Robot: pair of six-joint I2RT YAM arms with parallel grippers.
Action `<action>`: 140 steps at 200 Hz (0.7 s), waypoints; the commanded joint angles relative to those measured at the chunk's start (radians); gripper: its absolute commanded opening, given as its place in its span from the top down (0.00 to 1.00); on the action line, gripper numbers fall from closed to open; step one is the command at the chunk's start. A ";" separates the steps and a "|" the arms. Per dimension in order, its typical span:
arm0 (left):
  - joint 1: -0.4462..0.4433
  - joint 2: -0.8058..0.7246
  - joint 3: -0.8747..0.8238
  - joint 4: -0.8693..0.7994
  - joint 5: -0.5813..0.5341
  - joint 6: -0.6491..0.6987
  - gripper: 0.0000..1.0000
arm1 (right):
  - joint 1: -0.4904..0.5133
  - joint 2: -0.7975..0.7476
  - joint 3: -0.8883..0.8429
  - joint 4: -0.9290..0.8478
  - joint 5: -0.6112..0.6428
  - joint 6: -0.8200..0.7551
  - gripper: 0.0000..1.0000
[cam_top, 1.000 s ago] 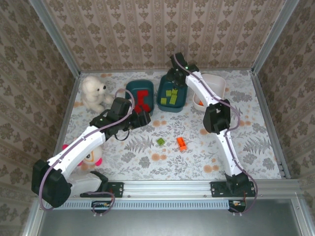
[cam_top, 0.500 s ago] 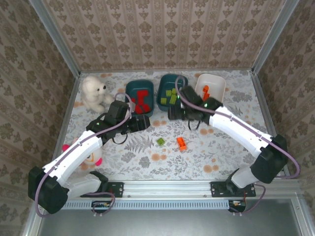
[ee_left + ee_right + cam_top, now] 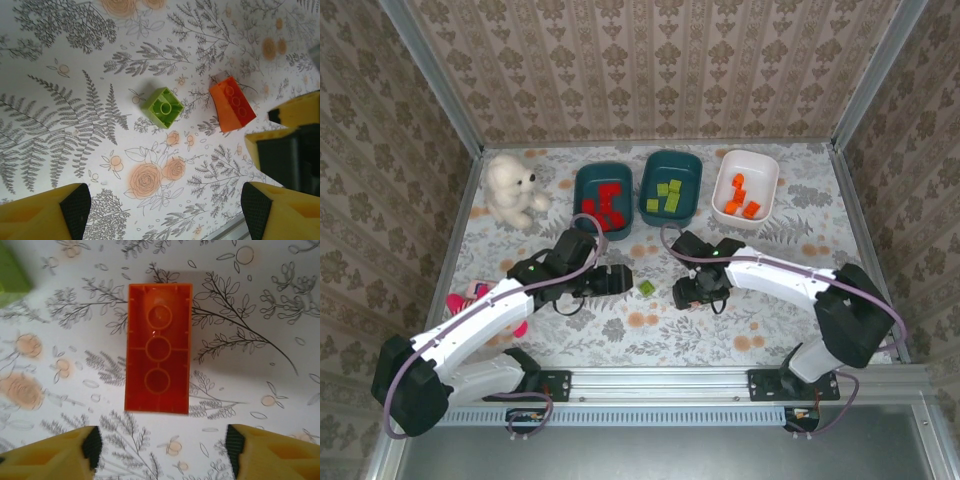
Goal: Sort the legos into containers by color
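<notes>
A small light green lego [image 3: 647,288] [image 3: 162,106] lies on the floral table, just ahead of my open left gripper [image 3: 620,279] [image 3: 162,212]. Beside it lies an orange lego [image 3: 231,104] [image 3: 159,347], hollow side up. My right gripper [image 3: 688,293] [image 3: 160,450] hovers over it, open, with nothing between its fingers. At the back stand three containers: a teal tub [image 3: 578,195] with red legos [image 3: 610,205], a teal tub [image 3: 670,155] with green legos [image 3: 668,195], and a white tub [image 3: 750,155] with orange legos [image 3: 740,200].
A white teddy bear [image 3: 510,190] sits at the back left. A pink-and-white plush doll [image 3: 480,293] lies partly under my left arm. Metal frame rails bound the table. The two grippers stand close together, on either side of the loose legos.
My right arm swung from over the green tub down to the table, above the orange lego. My left gripper slid back and slightly right toward the green lego.
</notes>
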 commanded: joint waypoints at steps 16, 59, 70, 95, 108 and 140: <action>-0.013 -0.021 -0.039 0.091 0.044 -0.079 0.18 | -0.005 0.080 0.031 0.066 -0.016 -0.013 0.38; -0.016 -0.027 -0.056 0.107 0.051 -0.104 0.18 | -0.005 0.131 0.046 0.079 -0.017 -0.011 0.51; -0.017 -0.029 -0.057 0.108 0.048 -0.105 0.18 | -0.005 0.133 0.049 0.077 -0.011 -0.010 0.58; -0.018 -0.019 -0.050 0.111 0.049 -0.100 0.18 | -0.006 0.091 0.074 0.041 0.034 -0.004 0.70; -0.018 -0.009 -0.039 0.112 0.051 -0.097 0.18 | -0.019 0.039 0.103 0.002 0.075 0.003 0.73; -0.018 0.043 0.021 0.120 0.049 -0.089 0.18 | -0.186 -0.073 0.232 -0.098 0.143 -0.015 0.77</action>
